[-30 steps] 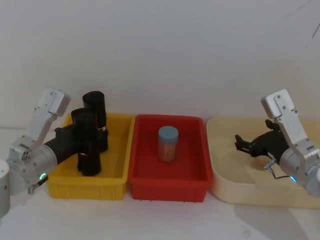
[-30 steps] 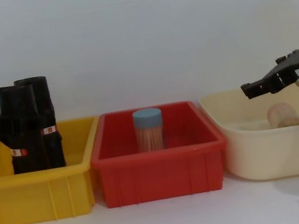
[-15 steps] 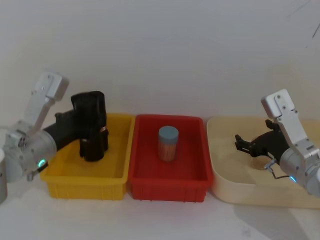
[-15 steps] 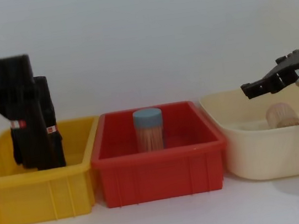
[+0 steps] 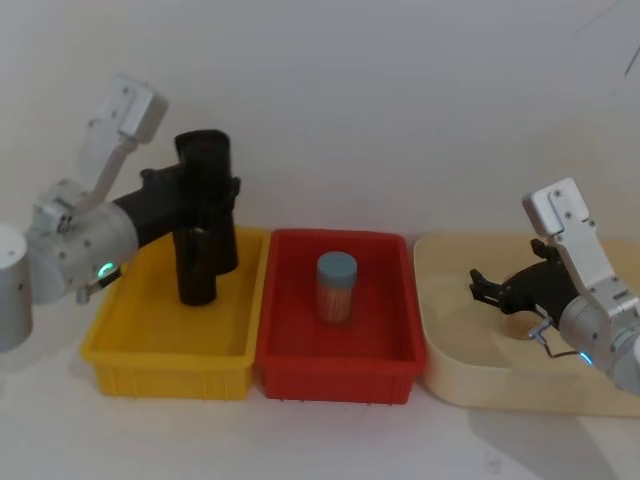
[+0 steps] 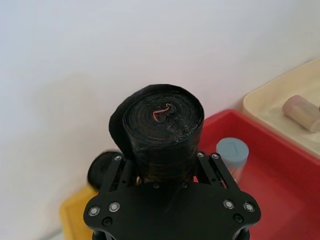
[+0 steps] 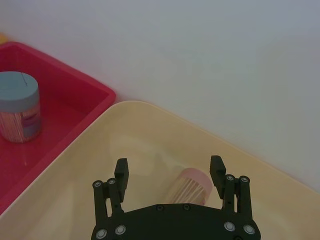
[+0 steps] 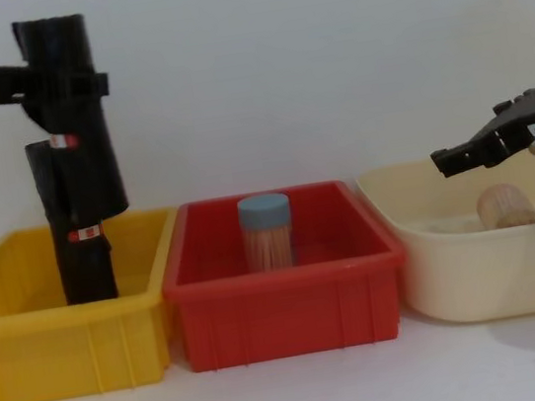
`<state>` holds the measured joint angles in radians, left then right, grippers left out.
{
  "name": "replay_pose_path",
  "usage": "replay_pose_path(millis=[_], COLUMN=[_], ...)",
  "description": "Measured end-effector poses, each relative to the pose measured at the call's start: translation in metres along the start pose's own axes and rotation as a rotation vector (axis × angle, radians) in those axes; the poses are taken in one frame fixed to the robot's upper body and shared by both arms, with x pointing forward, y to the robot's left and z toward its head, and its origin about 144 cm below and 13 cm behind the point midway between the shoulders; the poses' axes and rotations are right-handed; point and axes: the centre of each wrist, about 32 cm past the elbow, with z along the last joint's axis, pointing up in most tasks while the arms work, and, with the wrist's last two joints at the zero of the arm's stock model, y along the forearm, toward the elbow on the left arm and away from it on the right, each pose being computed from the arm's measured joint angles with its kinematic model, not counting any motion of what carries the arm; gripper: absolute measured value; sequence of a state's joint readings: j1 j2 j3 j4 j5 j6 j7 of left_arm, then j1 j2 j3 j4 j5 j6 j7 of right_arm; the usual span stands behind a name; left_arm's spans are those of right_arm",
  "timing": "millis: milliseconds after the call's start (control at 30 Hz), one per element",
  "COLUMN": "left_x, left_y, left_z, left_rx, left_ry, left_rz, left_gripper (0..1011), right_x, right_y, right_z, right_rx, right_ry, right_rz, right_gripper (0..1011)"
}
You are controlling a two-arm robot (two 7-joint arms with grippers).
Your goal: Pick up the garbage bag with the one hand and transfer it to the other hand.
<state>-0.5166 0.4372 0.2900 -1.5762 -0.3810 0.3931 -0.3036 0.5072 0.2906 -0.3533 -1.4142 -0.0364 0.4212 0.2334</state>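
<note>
Three smooth plastic bins in a row on a white table point(image 5: 350, 440): wide cream tub point(image 5: 440, 372) with round corners on the right, boxy yellow bin point(image 5: 165, 368) on the left, red bin point(image 5: 335, 380) between them. Left gripper point(image 5: 228, 190), long and black on a silver-grey arm point(image 5: 80, 240) with a green light point(image 5: 103, 269), up above the yellow bin, squeezing the garbage bag point(image 5: 205, 165) from both sides. Garbage bag a tall black roll, upright, up in the air over that bin. Right gripper point(image 5: 487, 290) over the cream tub, fingers spread wide, holding nothing. Second black roll point(image 5: 197, 278) standing inside the yellow bin. Round jar point(image 5: 336, 288) with a blue lid in the red bin. Small tan cylinder point(image 8: 507, 205) lying on its side in the cream tub. From the left wrist, the bag's round top, wound in tight rings with a reddish curl in the middle; from the chest, a tiny red-and-white label point(image 8: 64, 141) on its side.
</note>
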Motion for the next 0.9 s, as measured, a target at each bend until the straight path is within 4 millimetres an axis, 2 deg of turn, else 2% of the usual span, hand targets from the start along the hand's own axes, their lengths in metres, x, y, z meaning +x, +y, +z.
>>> replay_pose_path(millis=[200,533,900], left_x=[0.001,-0.003,-0.011], left_y=[-0.027,-0.066,-0.091], left_z=[0.011,0.018,0.020], left_rx=[-0.013,-0.014,-0.027], left_ry=[-0.025,-0.037,-0.032], left_rz=[-0.066,-0.166,-0.240], left_gripper=[446,446,446], right_x=[0.000,0.000,0.000], right_y=[0.000,0.000,0.000], right_z=[0.000,0.000,0.000], right_rx=[0.000,0.000,0.000], right_ry=[0.000,0.000,0.000], right_rz=[0.000,0.000,0.000], right_gripper=[999,999,999])
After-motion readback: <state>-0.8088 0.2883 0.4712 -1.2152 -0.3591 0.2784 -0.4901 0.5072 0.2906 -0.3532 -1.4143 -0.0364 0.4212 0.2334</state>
